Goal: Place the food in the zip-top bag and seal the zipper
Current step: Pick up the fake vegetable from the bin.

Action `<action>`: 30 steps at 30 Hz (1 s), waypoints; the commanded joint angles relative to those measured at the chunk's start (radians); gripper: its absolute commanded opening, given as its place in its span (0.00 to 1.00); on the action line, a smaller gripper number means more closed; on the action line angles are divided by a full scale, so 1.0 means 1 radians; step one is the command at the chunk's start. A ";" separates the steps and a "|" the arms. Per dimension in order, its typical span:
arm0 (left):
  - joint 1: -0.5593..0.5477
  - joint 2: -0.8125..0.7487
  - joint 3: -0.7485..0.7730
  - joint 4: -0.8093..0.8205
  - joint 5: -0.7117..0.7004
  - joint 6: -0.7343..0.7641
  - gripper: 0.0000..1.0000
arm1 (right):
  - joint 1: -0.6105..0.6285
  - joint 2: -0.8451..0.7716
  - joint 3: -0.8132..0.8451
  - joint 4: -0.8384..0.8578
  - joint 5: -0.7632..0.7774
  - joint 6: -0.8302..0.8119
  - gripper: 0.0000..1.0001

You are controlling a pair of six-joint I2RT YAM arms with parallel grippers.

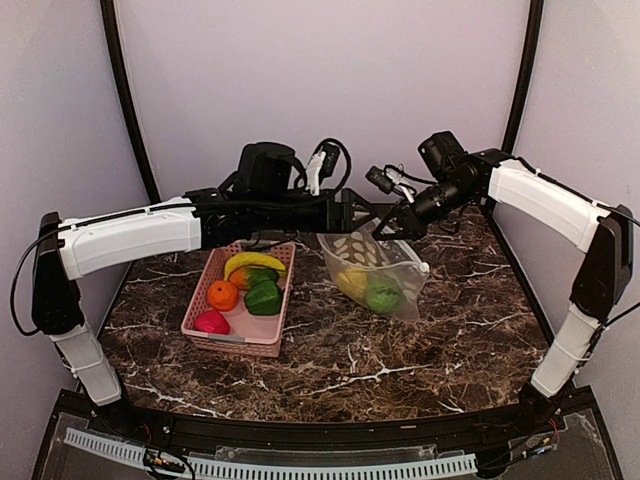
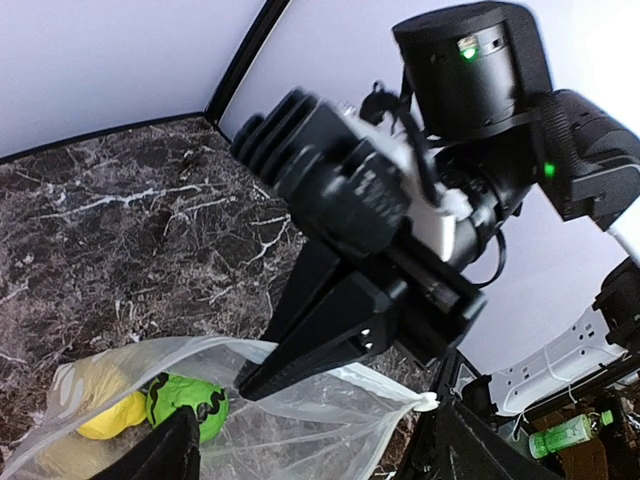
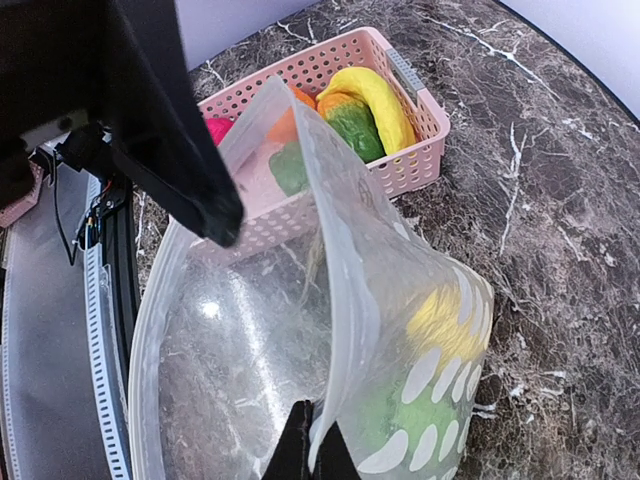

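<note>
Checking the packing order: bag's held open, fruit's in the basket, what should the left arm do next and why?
Probably swing the left gripper over to the pink basket for another piece, perhaps the banana. Its jaws stand open and empty by the mouth of the bag, which the right gripper pinches up; only a yellow piece and a green piece lie inside.

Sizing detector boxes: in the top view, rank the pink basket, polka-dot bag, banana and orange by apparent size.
1. pink basket
2. zip-top bag, close behind; its top is held up nearer the camera, so this gap is unsure
3. banana
4. orange
</note>
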 commanded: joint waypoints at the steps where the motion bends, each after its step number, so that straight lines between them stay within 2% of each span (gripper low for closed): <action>1: 0.004 -0.145 -0.050 -0.010 -0.018 0.049 0.81 | -0.016 0.017 0.005 0.019 0.038 -0.012 0.00; 6: 0.004 -0.255 -0.130 -0.109 -0.081 0.118 0.80 | -0.106 0.049 0.077 0.004 0.065 -0.003 0.00; 11: 0.012 -0.361 -0.230 -0.322 -0.355 0.202 0.80 | -0.186 0.058 0.179 -0.020 0.138 -0.006 0.00; 13: 0.044 -0.403 -0.286 -0.374 -0.381 0.168 0.81 | -0.188 0.050 0.195 -0.020 0.171 -0.019 0.00; 17: 0.096 -0.454 -0.383 -0.447 -0.383 0.129 0.85 | -0.186 0.048 0.187 -0.008 0.151 -0.009 0.00; 22: 0.143 -0.444 -0.435 -0.513 -0.338 0.174 0.98 | -0.150 0.080 0.142 -0.029 0.115 -0.023 0.00; 30: 0.273 -0.288 -0.384 -0.633 -0.191 0.324 0.99 | -0.095 0.094 0.083 -0.029 0.121 -0.041 0.00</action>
